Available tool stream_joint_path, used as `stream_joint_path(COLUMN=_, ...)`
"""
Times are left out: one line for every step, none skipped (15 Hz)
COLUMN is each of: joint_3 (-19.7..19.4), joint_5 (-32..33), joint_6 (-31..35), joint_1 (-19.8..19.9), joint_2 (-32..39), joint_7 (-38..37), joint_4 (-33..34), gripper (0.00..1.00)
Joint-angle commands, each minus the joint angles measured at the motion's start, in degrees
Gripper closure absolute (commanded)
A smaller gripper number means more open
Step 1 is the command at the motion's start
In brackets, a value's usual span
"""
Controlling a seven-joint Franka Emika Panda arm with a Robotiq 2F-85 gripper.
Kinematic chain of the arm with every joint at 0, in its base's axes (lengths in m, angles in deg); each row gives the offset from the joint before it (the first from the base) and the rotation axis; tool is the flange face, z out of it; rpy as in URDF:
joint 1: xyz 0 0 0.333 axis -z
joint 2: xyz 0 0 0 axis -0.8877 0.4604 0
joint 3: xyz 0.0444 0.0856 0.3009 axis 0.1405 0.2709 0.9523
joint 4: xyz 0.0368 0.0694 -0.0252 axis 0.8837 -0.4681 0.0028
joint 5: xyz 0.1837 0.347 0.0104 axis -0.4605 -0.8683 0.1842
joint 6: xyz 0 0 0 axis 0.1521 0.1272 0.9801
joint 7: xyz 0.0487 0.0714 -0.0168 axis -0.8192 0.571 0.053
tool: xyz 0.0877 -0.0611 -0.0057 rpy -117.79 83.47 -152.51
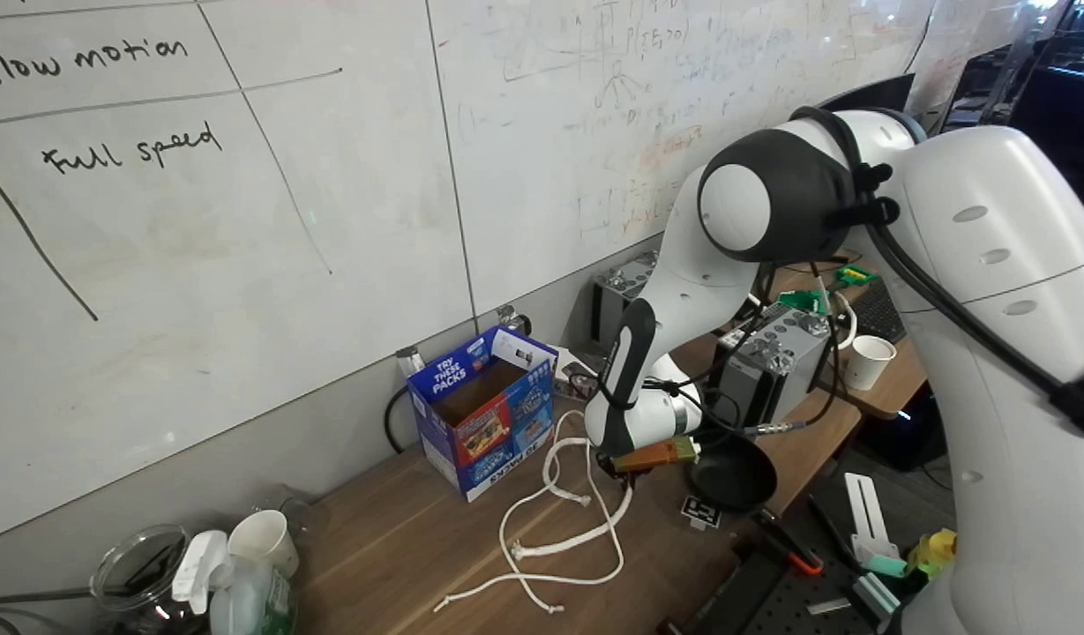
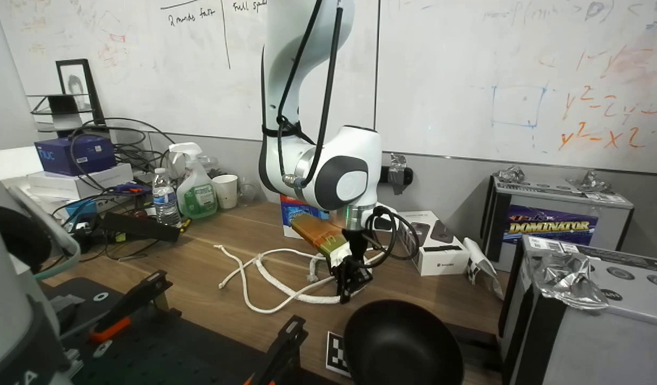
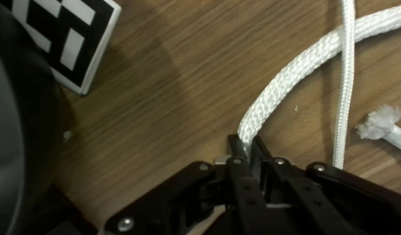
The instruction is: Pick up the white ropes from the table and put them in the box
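My gripper (image 3: 244,141) is shut on the thick braided white rope (image 3: 286,76), whose middle part runs down between the black fingertips. That rope curves away across the brown wooden table (image 3: 138,120), passing under a thinner white rope (image 3: 345,81). A frayed rope end (image 3: 379,122) lies to the right. In both exterior views the white ropes (image 1: 577,540) (image 2: 272,280) spread in loose loops on the table, with the gripper (image 1: 628,481) (image 2: 352,289) low at their edge. The open-topped blue box (image 1: 506,437) (image 2: 287,216) stands beyond the ropes near the whiteboard, partly behind the arm in an exterior view.
A black pan (image 1: 731,474) (image 2: 403,342) and a checkered marker (image 3: 71,36) sit close to the gripper. A white carton (image 2: 440,248) and grey battery-like units (image 2: 579,321) stand nearby. A spray bottle (image 2: 197,190) and paper cup (image 2: 225,191) stand along the wall.
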Motion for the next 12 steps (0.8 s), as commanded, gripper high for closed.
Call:
stream_joint_path(joint_3=-0.9, joint_5=-1.2, joint_6=-1.2, joint_1=-1.7, joint_2=-1.0, joint_7=-0.1, joint_4=0.1, gripper=0.94)
stream_joint_path(joint_3=-1.3, joint_5=-1.2, joint_6=-1.7, joint_1=-2.5, joint_2=-2.3, joint_7=-0.6, joint_4=-0.5, gripper=0.94)
stream_joint_path(joint_3=-1.9, joint_5=-1.2, joint_6=-2.1, joint_1=-3.4, joint_2=-4.3, joint_7=-1.2, joint_4=-1.5, gripper=0.94)
stream_joint_path(joint_3=-2.2, joint_5=-1.1, joint_6=-2.5, joint_1=-4.0, joint_2=-5.9, joint_7=-1.5, joint_4=-2.2, gripper=0.94)
stream_joint_path(joint_3=-3.0, joint_5=-1.2, joint_6=-3.0, joint_1=-5.1, joint_2=-8.3, joint_7=-2.4, joint_4=-3.3, gripper=0.95)
stream_joint_path(joint_3=-3.9, joint_5=-1.0, joint_6=-3.7, joint_1=-6.2, joint_2=-10.4, joint_7=-3.1, joint_4=-4.0, gripper=0.94)
stream_joint_path(joint_3=-5.0, joint_5=-0.7, joint_6=-4.3, joint_1=-7.6, joint_2=-13.1, joint_7=-4.0, joint_4=-5.1, gripper=0.94)
stream_joint_path(joint_3=-6.4, joint_5=-0.2, joint_6=-5.0, joint_1=-9.2, joint_2=-15.8, joint_7=-5.2, joint_4=-6.0, gripper=0.95)
stream_joint_path(joint_3=-8.4, joint_5=0.6, joint_6=-5.9, joint_1=-11.2, joint_2=-18.3, joint_7=-6.6, joint_4=-6.8, gripper=0.94)
stream_joint_path(joint_3=-11.3, joint_5=2.4, joint_6=-6.8, joint_1=-14.4, joint_2=-21.1, joint_7=-8.7, joint_4=-7.7, gripper=0.95)
stream_joint_path(joint_3=-13.8, joint_5=4.5, joint_6=-8.2, joint_1=-16.8, joint_2=-23.6, joint_7=-10.7, joint_4=-8.1, gripper=0.94)
stream_joint_path(joint_3=-16.3, joint_5=7.2, joint_6=-9.1, joint_1=-19.1, joint_2=-26.2, joint_7=-12.9, joint_4=-8.5, gripper=0.95)
